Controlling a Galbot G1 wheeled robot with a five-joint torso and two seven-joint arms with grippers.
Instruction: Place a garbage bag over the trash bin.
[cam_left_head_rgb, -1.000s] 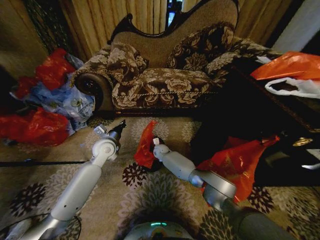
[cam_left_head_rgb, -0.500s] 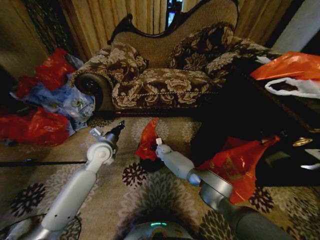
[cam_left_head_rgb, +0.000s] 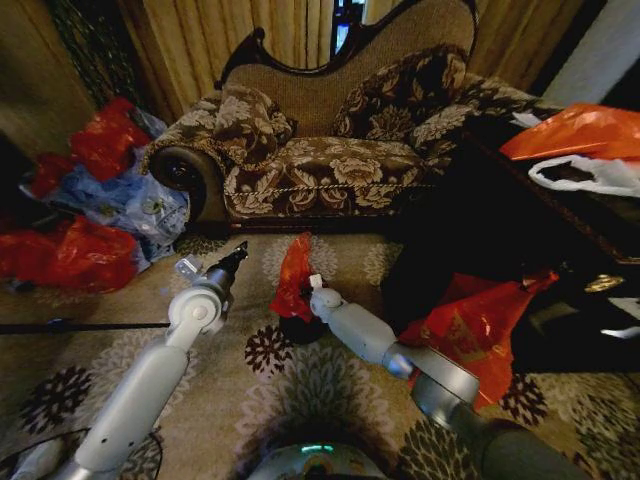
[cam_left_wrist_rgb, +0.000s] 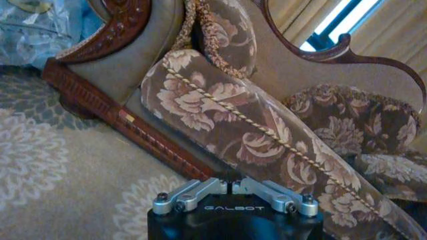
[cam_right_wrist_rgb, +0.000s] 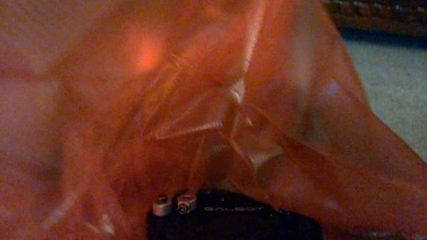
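Observation:
The red garbage bag (cam_left_head_rgb: 294, 275) hangs bunched and upright over the carpet in the head view, with my right gripper (cam_left_head_rgb: 309, 287) slightly open at its lower right edge. Just under the bag, part of the black trash bin (cam_left_head_rgb: 301, 329) shows as a dark round shape on the floor. In the right wrist view the garbage bag (cam_right_wrist_rgb: 220, 100) drapes over the fingers and hides them. My left gripper (cam_left_head_rgb: 238, 253) hovers to the left of the bag, apart from it. In the left wrist view the left gripper (cam_left_wrist_rgb: 231, 187) is shut and holds nothing, facing the sofa front.
A patterned sofa (cam_left_head_rgb: 330, 160) stands right behind the bin. Stuffed red bags (cam_left_head_rgb: 70, 255) and a blue bag (cam_left_head_rgb: 130, 200) lie at the left. A larger orange-red bag (cam_left_head_rgb: 470, 325) leans on a dark table (cam_left_head_rgb: 560, 250) to the right. Patterned carpet (cam_left_head_rgb: 320, 385) lies in front.
My right gripper has lifted the garbage bag a little and drawn it more upright above the bin. The left arm has shifted slightly left, its gripper almost still.

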